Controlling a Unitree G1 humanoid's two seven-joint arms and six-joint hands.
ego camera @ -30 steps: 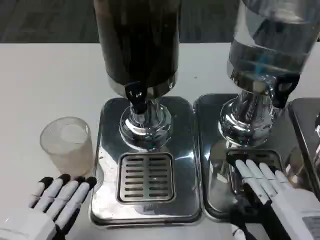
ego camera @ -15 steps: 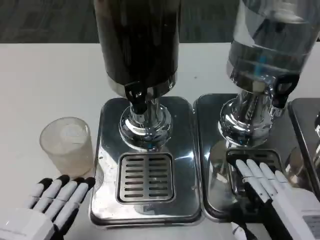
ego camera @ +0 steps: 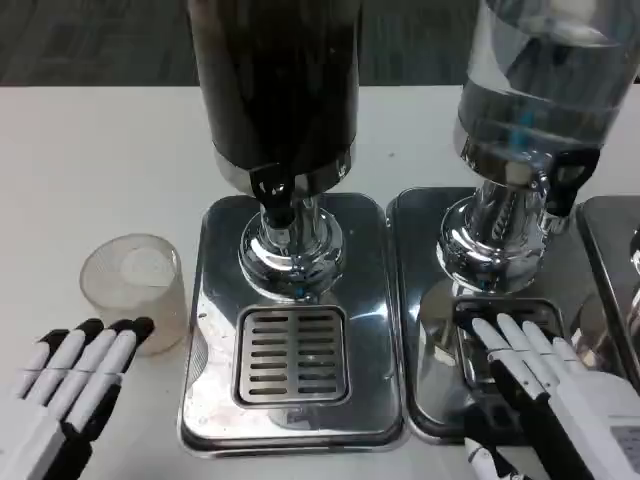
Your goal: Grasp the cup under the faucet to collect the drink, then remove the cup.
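Just beyond left hand (ego camera: 70, 385), cup (ego camera: 134, 292), upright

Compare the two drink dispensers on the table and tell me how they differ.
The left dispenser holds a dark, near-black drink; the right dispenser holds a clear liquid. The grille below the left dispenser's faucet lies bare, while the right hand reaches over the grille below the right dispenser's faucet. The cup stands beside the left dispenser's tray, under neither faucet. Both share shiny metal stems, black taps and steel drip trays.
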